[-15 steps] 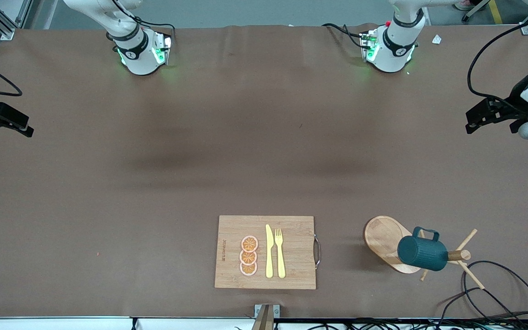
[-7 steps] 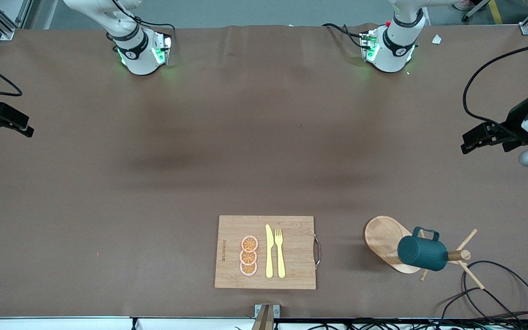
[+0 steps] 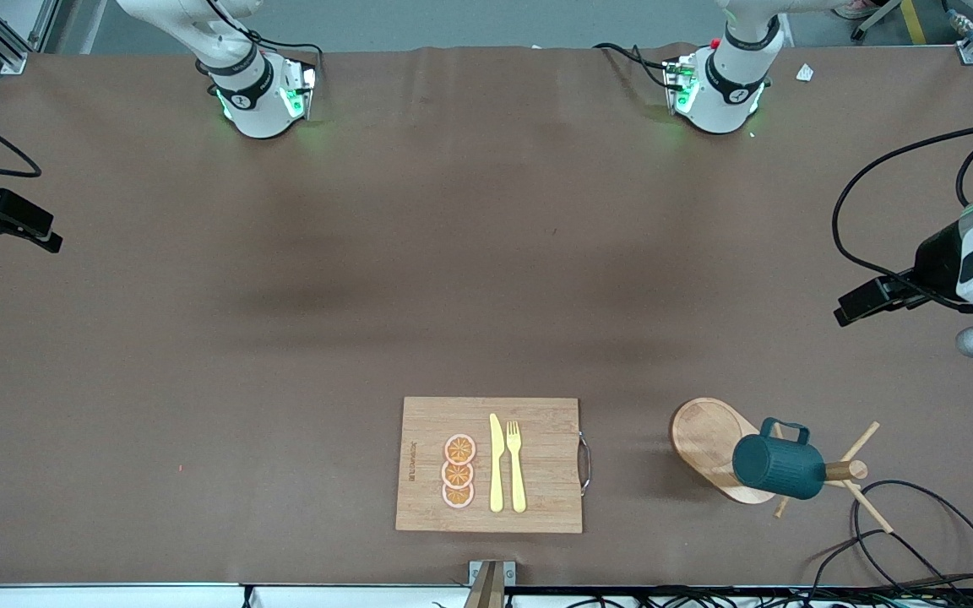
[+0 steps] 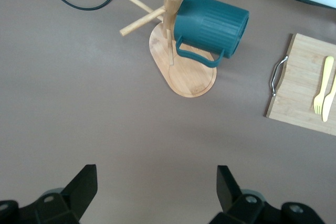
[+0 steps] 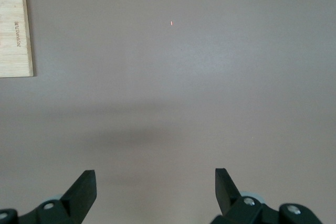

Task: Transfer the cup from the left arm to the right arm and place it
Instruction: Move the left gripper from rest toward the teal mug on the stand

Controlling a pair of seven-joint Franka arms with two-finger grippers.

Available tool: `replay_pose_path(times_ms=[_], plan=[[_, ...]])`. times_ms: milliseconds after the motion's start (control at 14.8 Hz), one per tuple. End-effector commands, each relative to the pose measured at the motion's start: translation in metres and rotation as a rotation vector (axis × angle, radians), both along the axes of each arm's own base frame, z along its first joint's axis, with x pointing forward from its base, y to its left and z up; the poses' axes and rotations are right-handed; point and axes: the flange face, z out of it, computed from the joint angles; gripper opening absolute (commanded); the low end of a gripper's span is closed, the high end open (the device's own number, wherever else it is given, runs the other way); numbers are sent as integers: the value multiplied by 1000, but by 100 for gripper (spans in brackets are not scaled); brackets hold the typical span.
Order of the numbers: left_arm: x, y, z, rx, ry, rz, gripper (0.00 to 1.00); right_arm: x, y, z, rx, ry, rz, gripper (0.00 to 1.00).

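Observation:
The dark teal ribbed cup (image 3: 778, 464) sits on its side over a peg of a wooden mug tree (image 3: 702, 435), near the front edge toward the left arm's end of the table. The left wrist view shows the cup (image 4: 212, 24) and the tree's oval base (image 4: 191, 80). My left gripper (image 3: 862, 302) is open and empty over bare table cover, apart from the cup; its own view shows it (image 4: 156, 174) wide open. My right gripper (image 3: 39, 230) waits open and empty at the right arm's end (image 5: 155, 178).
A wooden board (image 3: 537, 422) near the front edge holds a yellow knife (image 3: 496, 464), a yellow fork (image 3: 516, 464) and three orange slices (image 3: 459, 471). It has a metal handle (image 3: 585, 463). Black cables (image 3: 917, 540) lie beside the mug tree.
My left gripper has moved over the table toward the mug tree's part of it. The right arm, cup and board have not moved.

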Motion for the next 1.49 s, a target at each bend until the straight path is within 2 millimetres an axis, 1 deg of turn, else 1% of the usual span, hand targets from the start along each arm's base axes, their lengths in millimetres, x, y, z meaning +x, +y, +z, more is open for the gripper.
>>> replay_pose_path(times_ms=[0,203,271,474,542,610,881,948,1084,1219,1287,1423], plan=[[7,1,7,-17,-29,13,100,-6,2,1,-3,-5,-1,100],[14,1,1,-20,-44,20,100,-6,1,0,-3,-3,-3,100],[19,4,-5,-25,-48,24,100,-6,1,0,-3,-3,-3,100],[23,4,-3,-62,-72,38,99,-6,1,0,-3,-3,-3,100],[25,8,-3,-63,-74,44,99,-6,1,0,-3,-3,-3,100],[26,10,-6,-63,-69,47,98,-6,2,0,-3,-3,-1,100],[36,7,-14,-67,-78,47,99,-6,2,-1,-3,-1,-1,100],[40,5,-22,-70,-76,47,99,-6,2,-1,-3,-5,-2,100],[43,0,-25,-74,-89,54,98,-6,2,-1,-3,-5,-2,100],[44,-3,-32,-82,-71,113,98,-6,1,-1,-3,-3,-3,100],[46,-4,-38,-86,-61,135,98,-6,1,-1,-3,-5,-3,100],[53,-19,-57,-92,-50,166,98,-6,1,-1,-3,-3,-3,100]])
